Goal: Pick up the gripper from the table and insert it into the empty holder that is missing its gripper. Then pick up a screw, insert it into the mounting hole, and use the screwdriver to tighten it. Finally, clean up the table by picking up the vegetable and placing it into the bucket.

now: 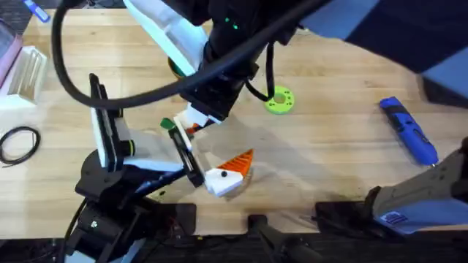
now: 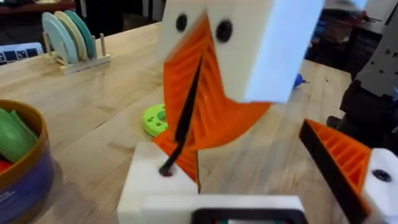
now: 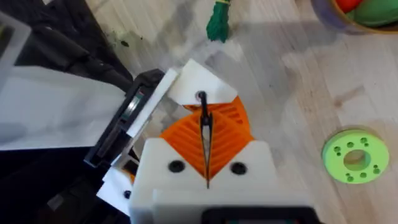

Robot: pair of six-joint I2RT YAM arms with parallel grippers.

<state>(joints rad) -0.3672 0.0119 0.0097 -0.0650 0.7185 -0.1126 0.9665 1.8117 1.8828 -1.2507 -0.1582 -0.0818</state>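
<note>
From the right wrist we see the vegetable [image 3: 219, 22] on the table; the right gripper [image 3: 206, 177] pads are pressed together; we cannot tell the left gripper's state.

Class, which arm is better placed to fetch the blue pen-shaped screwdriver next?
Right: the blue pen-shaped screwdriver lies near that arm's base, though the right gripper holds a thin black rod.

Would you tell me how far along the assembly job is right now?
Done: the orange finger is seated in the white holder. In hand: the right gripper pinches a thin dark screw at the white holder. Left: the screwdriver lies untouched, and the vegetable is outside the bucket.
</note>
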